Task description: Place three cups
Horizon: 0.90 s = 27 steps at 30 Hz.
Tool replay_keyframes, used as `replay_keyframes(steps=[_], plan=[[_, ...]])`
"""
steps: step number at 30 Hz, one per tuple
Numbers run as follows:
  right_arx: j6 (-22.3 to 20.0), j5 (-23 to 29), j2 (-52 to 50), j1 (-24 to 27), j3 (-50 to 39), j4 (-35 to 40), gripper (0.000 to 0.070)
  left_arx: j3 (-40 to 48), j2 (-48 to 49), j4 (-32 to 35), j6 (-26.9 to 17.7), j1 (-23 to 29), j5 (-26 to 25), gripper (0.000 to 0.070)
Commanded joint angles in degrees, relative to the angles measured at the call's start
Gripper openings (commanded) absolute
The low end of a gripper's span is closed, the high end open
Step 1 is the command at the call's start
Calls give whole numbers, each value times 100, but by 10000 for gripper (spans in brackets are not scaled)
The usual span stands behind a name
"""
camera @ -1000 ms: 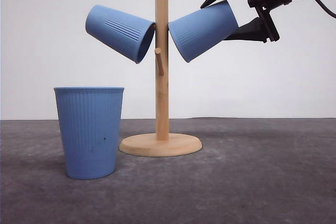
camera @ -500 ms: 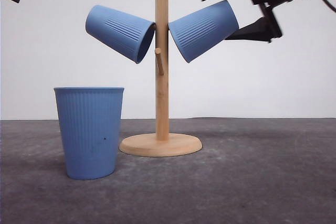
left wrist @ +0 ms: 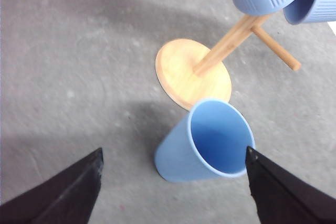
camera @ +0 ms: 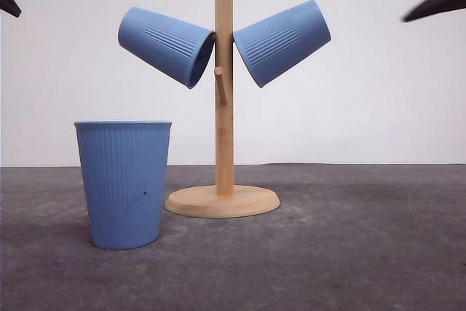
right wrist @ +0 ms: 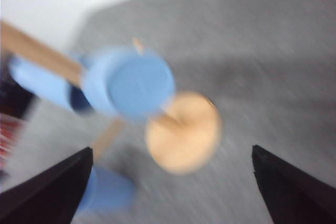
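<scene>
Three blue cups are what you see here. Start near you: one cup (camera: pixel 124 183) stands the right way up on the gray table (camera: pixel 349 253), open end on top. It sits just beside the round foot of the wooden stand (camera: pixel 224 107), on the left and a bit closer to you. From the left wrist camera you look down into this cup (left wrist: pixel 212 142), and it has nothing inside. Your left gripper (left wrist: pixel 173 187) hangs above it with its two dark fingers spread wide apart, one on each side of the cup, and they hold nothing. In the front view you can see just a dark tip of it at the top left edge.

Go a bit farther back and you get to the stand. Its tall pole goes up from the round foot. Two cups hang on its pegs, tipped with their open ends facing the pole. One cup (camera: pixel 166 45) is on the left side and one cup (camera: pixel 282 41) is on the right side. A bare peg (camera: pixel 220 84) sticks out just under them.

Your right gripper (right wrist: pixel 173 182) is up high on the right, well apart from the right cup. Its fingers are spread wide and hold nothing. Its wrist picture is blurry, but you can make out the flat bottom of a hanging cup (right wrist: pixel 131 82) and the stand's foot.
</scene>
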State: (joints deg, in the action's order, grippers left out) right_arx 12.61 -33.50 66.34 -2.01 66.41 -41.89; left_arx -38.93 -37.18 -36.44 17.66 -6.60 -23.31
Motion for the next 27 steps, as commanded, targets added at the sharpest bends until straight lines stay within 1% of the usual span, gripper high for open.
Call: replay_keyframes(steps=[1,3,5,9,13,20,24,27], plan=[[-870,355,-88,-65,93,-375,614,-237,-181,-121,127,-55,-55,501],[-987,637,-289,-117,29,-545,614,-378,-418,-305,124,-118,-50,501],[-1029,842,-528,-165,-125,-543,614,-515,-715,-425,129,-194,-48,501],[-1065,1083,-887,-226,-485,-509,614,-828,-1416,-639,128,-380,-47,500],[-1070,1109,-1210,-246,-925,-471,614,-1137,-2137,-723,104,-675,78,500],[-1054,1107,-1493,-246,-1368,-382,614,-1465,-3212,-692,154,-1341,902,499],[-1048,1106,-1515,-246,-1373,-364,614,-1480,-3683,-431,336,-1617,1143,499],[-1048,1104,-1518,-248,-1373,-363,614,-1480,-3979,-95,527,-1749,1180,492]])
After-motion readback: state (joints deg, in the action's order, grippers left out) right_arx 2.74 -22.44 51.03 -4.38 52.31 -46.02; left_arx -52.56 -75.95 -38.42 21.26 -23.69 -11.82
